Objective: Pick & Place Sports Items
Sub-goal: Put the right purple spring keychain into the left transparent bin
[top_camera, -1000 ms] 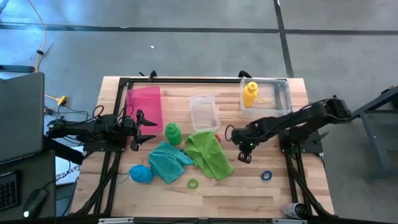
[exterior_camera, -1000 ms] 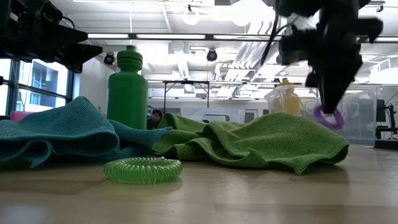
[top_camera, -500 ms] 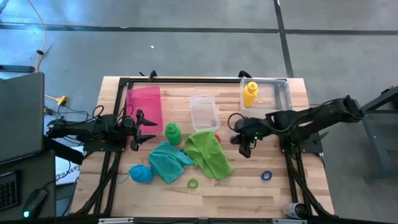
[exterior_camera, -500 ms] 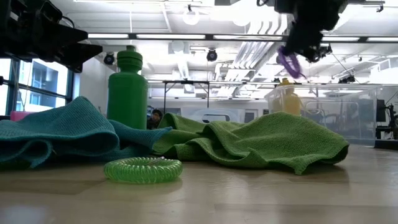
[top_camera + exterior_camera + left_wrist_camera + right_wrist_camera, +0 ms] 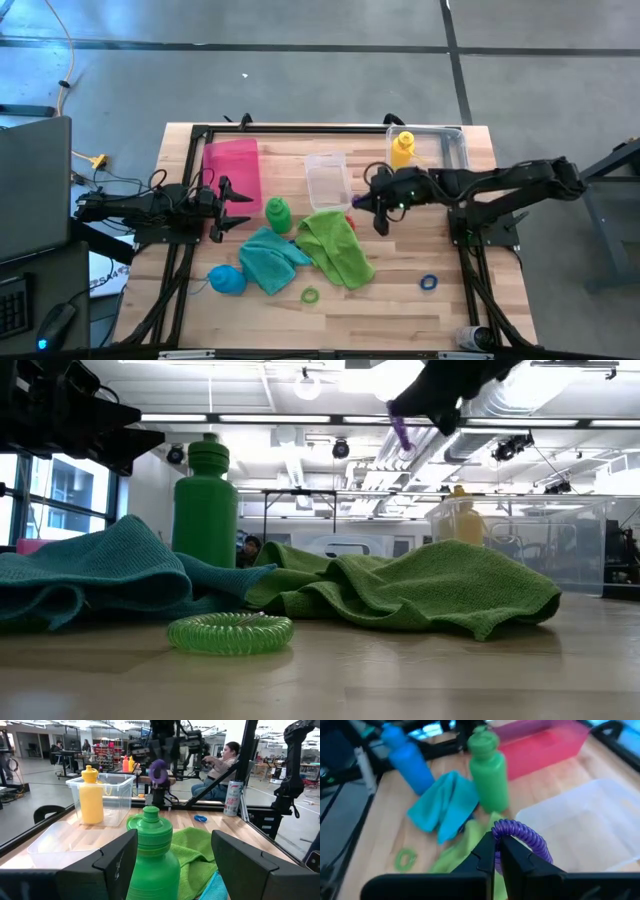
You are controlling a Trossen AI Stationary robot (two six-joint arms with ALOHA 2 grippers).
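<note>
One purple ring (image 5: pixel 520 836), pinched in the right gripper (image 5: pixel 496 851), has swung from beside the lime towel (image 5: pixel 335 245) toward the small clear box (image 5: pixel 328 180), so release looks near.

The right gripper (image 5: pixel 383 212) is raised above the table centre, its arm reaching toward 9 o'clock, fingers pinched together. The left gripper (image 5: pixel 222 205) waits at 9 o'clock with fingers spread.

A flat pink tray (image 5: pixel 232 165) is laid far left on the wooden surface (image 5: pixel 400 305); two clear plastic boxes (image 5: pixel 328 180) (image 5: pixel 445 150) are placed farther right.
</note>
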